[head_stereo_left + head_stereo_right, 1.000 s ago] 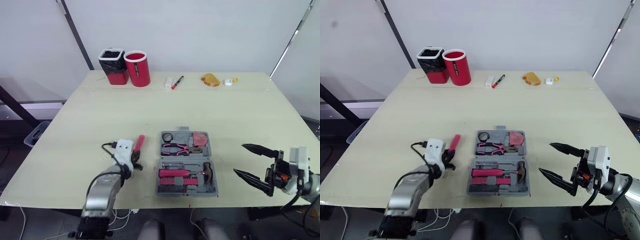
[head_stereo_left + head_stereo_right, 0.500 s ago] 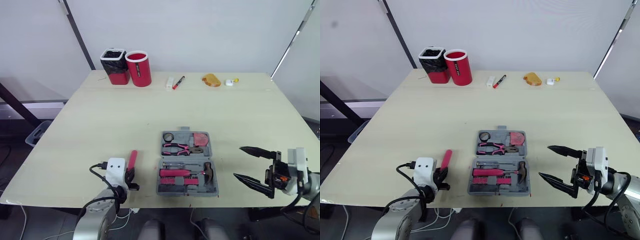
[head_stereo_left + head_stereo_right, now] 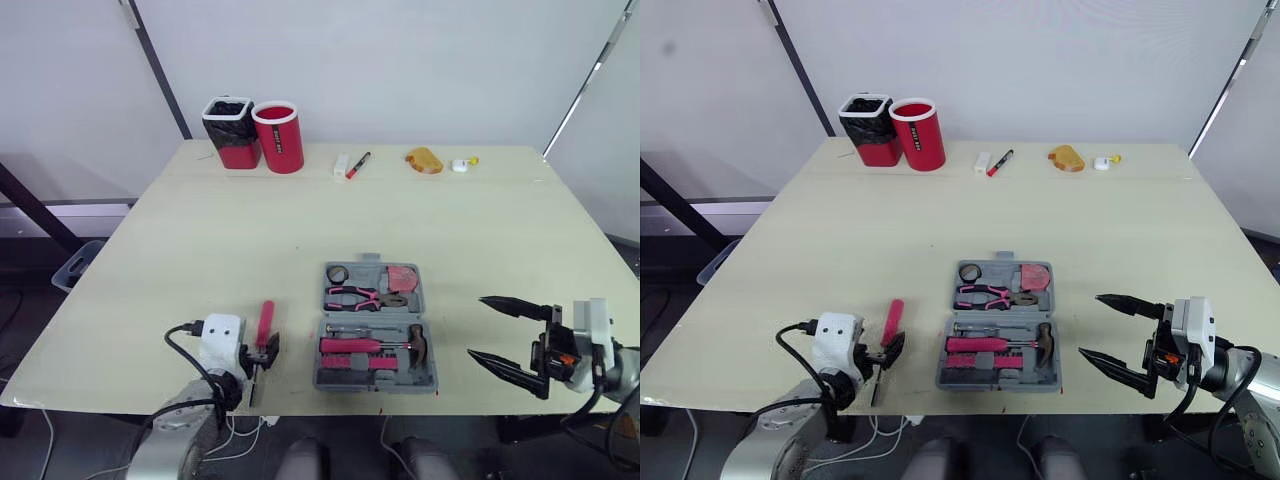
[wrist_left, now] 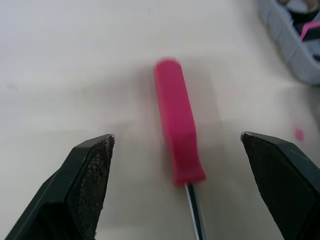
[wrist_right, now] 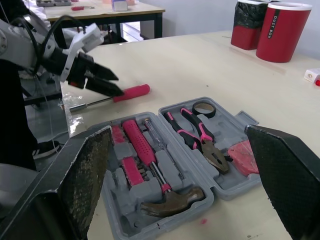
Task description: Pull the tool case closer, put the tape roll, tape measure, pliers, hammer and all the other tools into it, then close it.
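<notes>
Since a moment ago, the left gripper [image 3: 264, 350] has slid back toward the near edge of the pale wooden table [image 3: 300, 220]. Its jaws are wide open and hold nothing. The pink-handled screwdriver [image 3: 265, 321] lies flat between them, just left of the open grey plastic tool case [image 3: 375, 388]. Lots of bare table lies behind. The right gripper [image 3: 476, 326] hangs well above the table, right of the case, jaws wide open and empty.

Screwdriver [image 3: 264, 322] lies on the table [image 3: 200, 230] just left of the tool case [image 3: 372, 384], which holds pliers [image 3: 362, 296] and hammer [image 3: 375, 346]
</notes>
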You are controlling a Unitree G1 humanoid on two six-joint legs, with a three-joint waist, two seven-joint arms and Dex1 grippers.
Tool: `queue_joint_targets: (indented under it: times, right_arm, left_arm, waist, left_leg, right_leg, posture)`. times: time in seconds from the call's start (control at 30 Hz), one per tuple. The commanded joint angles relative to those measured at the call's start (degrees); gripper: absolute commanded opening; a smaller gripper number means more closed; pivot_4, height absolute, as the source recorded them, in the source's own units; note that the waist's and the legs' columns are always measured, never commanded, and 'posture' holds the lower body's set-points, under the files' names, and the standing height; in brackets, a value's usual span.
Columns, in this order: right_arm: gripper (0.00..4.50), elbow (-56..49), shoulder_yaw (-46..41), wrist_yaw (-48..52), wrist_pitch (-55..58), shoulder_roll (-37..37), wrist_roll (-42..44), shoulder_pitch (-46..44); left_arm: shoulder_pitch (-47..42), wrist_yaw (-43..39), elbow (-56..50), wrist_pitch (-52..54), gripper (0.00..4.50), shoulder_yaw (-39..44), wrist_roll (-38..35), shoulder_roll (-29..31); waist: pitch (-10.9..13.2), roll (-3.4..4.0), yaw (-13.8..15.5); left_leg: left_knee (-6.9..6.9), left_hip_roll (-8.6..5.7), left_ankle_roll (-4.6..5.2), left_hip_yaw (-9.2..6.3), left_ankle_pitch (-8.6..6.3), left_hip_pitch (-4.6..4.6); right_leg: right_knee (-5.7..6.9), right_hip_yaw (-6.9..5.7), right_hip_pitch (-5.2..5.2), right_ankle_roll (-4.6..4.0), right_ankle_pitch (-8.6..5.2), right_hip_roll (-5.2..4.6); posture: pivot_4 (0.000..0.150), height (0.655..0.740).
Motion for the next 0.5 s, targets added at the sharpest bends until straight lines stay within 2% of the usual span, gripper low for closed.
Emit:
queue_joint_targets:
  times: [0.03,0.23,0.3,0.37,0.43,0.5]
  right_arm:
    - [4.5,-1.52,-0.12,-0.27,-0.87,0.1,0.28,-0.01]
    - [4.5,-1.63,0.21,-0.67,-1.01,0.49,-0.07,-0.25]
    - [4.5,-1.48,0.49,-0.94,-1.18,0.61,-0.15,-0.66]
    - [4.5,-1.22,0.89,-1.19,-1.53,0.91,-0.3,-0.98]
    - [4.5,-1.19,1.19,-1.31,-1.82,1.22,-0.53,-0.96]
    - [4.5,-1.37,1.2,-1.52,-1.85,1.42,-0.54,-0.98]
  left_arm:
    - [-1.65,-6.85,-1.31,-2.72,4.37,1.77,-2.37,5.73]
    - [-7.84,-28.2,8.95,-11.58,4.37,0.76,-6.05,22.04]
    - [-10.2,-35.44,12.78,-16.35,4.37,-1.47,-5.13,27.24]
    - [-16.15,-46.23,20.67,-25.02,4.37,-5.24,-2.9,33.41]
    - [-22.22,-55.2,29.13,-34.44,4.37,-8.7,-1.27,36.77]
    - [-27.58,-63.15,36.38,-40.22,4.37,-10.65,-2.3,37.44]
  waist:
    - [0.0,0.0,-0.01]
    - [0.02,0.02,0.03]
    - [0.03,0.05,0.0]
    - [0.06,0.02,0.15]
    - [0.07,0.04,0.4]
    - [0.08,0.05,0.45]
  left_leg:
    - [0.0,0.0,0.0,0.01,0.0,0.0]
    - [-0.01,0.02,0.0,0.05,0.0,0.0]
    - [-0.02,0.03,0.0,0.1,0.0,0.0]
    - [-0.03,0.02,0.0,0.13,0.0,-0.02]
    - [-0.02,0.02,-0.01,0.13,0.0,-0.05]
    - [-0.02,0.02,0.0,0.15,0.0,-0.06]
  right_leg:
    - [0.0,0.0,0.0,0.0,0.0,0.0]
    - [0.0,-0.09,-0.02,-0.03,-0.02,0.03]
    - [-0.02,-0.06,-0.03,-0.03,-0.02,0.0]
    - [-0.05,-0.02,-0.04,-0.03,-0.02,-0.02]
    - [-0.06,-0.09,-0.06,-0.03,-0.02,0.0]
    - [-0.06,-0.08,-0.07,-0.03,-0.02,0.0]
  posture:
    - [0.15,0.74]
    - [0.15,0.74]
    - [0.15,0.74]
    - [0.15,0.74]
    - [0.15,0.74]
    - [0.15,0.74]
